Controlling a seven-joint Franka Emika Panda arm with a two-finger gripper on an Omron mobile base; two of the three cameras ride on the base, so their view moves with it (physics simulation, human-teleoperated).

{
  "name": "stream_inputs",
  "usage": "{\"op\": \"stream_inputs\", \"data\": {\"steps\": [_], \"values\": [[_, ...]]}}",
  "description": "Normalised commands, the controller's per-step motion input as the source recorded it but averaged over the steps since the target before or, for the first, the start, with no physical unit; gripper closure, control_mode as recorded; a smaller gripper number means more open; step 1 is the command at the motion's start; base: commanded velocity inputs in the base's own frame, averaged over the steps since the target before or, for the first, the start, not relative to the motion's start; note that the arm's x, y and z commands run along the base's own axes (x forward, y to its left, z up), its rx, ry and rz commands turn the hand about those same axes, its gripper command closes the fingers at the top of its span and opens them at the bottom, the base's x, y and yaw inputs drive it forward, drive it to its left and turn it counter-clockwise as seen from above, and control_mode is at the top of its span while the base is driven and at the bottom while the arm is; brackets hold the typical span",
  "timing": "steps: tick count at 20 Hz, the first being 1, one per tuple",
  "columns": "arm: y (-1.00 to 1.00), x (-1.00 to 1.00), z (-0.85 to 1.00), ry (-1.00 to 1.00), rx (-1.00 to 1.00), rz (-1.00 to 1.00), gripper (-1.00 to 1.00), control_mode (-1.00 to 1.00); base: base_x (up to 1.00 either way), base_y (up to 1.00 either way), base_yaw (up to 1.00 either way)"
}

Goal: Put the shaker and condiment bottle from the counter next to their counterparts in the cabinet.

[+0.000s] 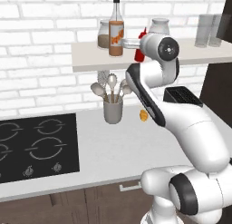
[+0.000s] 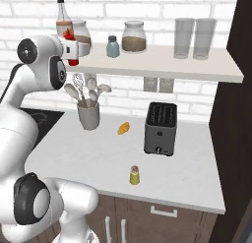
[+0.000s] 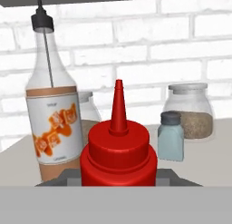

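From the hand view I have the red condiment bottle [image 3: 118, 150] right in front of the lens, upright, its tapered nozzle pointing up, and my jaws are closed on its body and holding it. Just to its left in that view stands the tall glass bottle [image 3: 52, 114] with the orange label and black spout, and to the right sits the pale blue shaker [image 3: 171, 136] with its grey cap, in front of a glass jar [image 3: 191, 112] of brown grains. In the left base view the arm reaches up to the beige shelf [image 1: 90, 55] on the white brick wall, and the red bottle shows beside the wrist, just right of the glass bottle. In the right base view I see a sliver of red at the gripper [image 2: 69, 38], close to the left end of the shelf, with the blue shaker further right and two empty drinking glasses [image 2: 194, 38] toward the far end. I cannot tell whether the red bottle's base is touching the shelf board. The yellow-olive shaker [image 2: 134, 175] stands upright on the desk [image 2: 98, 158], near its front edge and well apart from the arm, in front of the black toaster [image 2: 160, 128]. A small croissant [image 2: 123, 128] lies between the toaster and the grey utensil holder [image 2: 89, 115], and the black stove [image 1: 36, 143] is set into the desk at the left.
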Motion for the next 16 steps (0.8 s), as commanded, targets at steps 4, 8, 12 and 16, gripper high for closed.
{"op": "stream_inputs", "data": {"steps": [4, 8, 12, 16], "values": [[0.01, 0.25, -0.06, 0.00, 0.00, 0.00, 1.00, -1.00, 0.00, 0.00, 0.00], [0.00, 0.24, -0.05, 0.00, 0.00, 0.00, 1.00, -1.00, 0.00, 0.00, 0.00], [0.00, 0.23, -0.05, 0.00, 0.00, 0.00, 1.00, -1.00, 0.00, 0.00, 0.00], [0.02, 0.24, -0.09, 0.00, 0.00, 0.00, 1.00, -1.00, 0.00, 0.00, 0.00]]}}
